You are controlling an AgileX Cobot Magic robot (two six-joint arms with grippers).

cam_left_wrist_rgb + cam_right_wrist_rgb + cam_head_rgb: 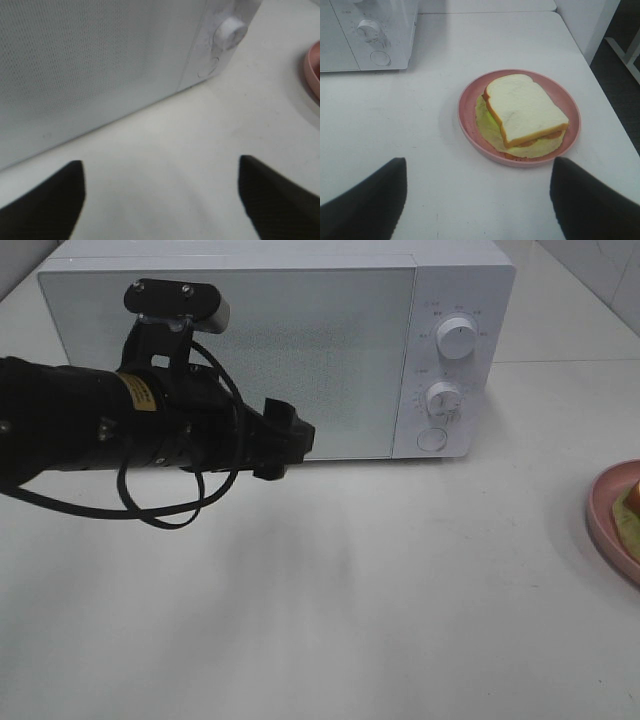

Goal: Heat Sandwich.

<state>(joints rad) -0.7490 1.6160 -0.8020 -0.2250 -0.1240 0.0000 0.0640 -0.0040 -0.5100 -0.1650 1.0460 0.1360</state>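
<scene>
The sandwich (525, 110) (630, 505), white bread with tan crust and pale green filling, lies on a round pink plate (470, 120) (600, 512) at the table's right edge. My right gripper (479, 162) hovers just short of the plate, open, with nothing between its fingers. The white microwave (300, 350) stands at the back with its door shut. My left gripper (290, 440) (160, 162) is low in front of that door, near its right half. It is open, its dark fingers (55, 200) spread wide above bare table, holding nothing.
The microwave's control panel has two knobs (458, 340) (442, 398) and a round button (431, 438). A cable loop (165, 505) hangs under the left arm. The table's right edge (612, 110) drops off just past the plate.
</scene>
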